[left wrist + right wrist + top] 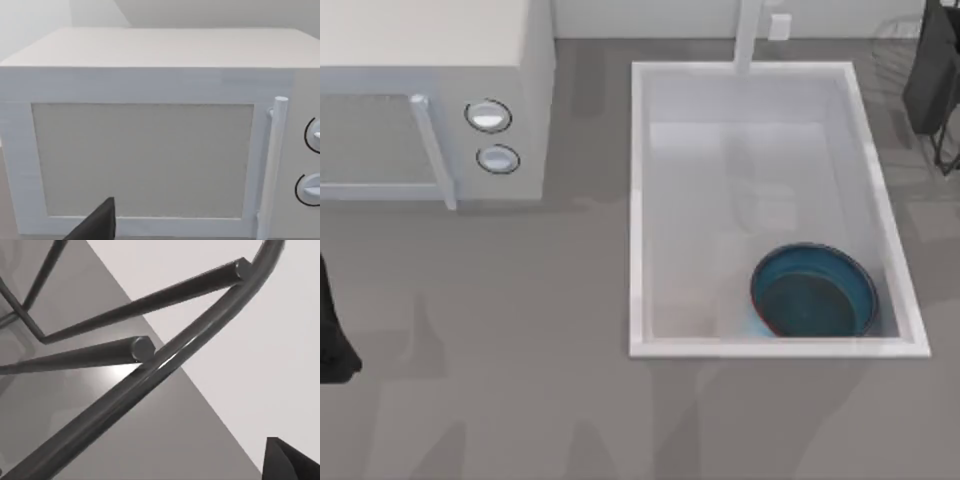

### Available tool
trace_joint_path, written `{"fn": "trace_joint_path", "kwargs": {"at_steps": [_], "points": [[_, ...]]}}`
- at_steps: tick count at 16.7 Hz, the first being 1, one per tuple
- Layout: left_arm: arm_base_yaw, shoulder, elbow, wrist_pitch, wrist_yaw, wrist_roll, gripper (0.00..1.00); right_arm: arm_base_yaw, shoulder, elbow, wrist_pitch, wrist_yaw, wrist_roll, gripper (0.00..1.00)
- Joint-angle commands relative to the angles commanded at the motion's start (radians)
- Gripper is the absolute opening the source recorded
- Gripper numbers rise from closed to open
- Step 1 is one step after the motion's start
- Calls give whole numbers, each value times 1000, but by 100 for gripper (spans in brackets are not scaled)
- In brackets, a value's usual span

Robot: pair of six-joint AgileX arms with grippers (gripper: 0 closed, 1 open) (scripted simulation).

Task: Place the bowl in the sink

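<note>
Left gripper: parked at the left edge of the tabletop point(520, 330), below the microwave; a dark piece of it point(97, 225) shows in the left wrist view, and whether it is open or shut I cannot tell; nothing is seen in its hold
Microwave: white box point(430, 90) at the upper left of the top view, with a tall bar handle point(432, 150) beside the door and two round knobs point(488, 116) stacked on its right panel; the left wrist view faces its door point(142, 160) head on
Sink: large white basin point(638, 200) right of the microwave, its faucet post point(748, 35) at the far short side
Bowl: teal-blue, upright point(814, 292), resting on the sink floor in the near right corner, close to the near rim and the right wall, well apart from both arms
Right gripper: parked at the upper right edge of the top view point(932, 75), beside a dark wire rack point(150, 370); its opening cannot be told, and it has hold of nothing that can be seen
</note>
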Motion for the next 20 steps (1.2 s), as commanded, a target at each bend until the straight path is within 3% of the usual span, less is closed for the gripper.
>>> {"fn": "trace_joint_path", "kwargs": {"at_steps": [4, 8, 14, 20], "points": [[0, 0, 0, 0, 0, 0, 100, -47, -73, -121, 347, 136, -22, 0], [0, 0, 0, 0, 0, 0, 100, 50, -189, -225, 696, 204, -43, 0], [0, 0, 0, 0, 0, 0, 100, 372, -334, -406, 1129, 202, -76, 0], [0, 0, 0, 0, 0, 0, 100, 755, -372, -619, 1383, 125, -109, 0]]}}
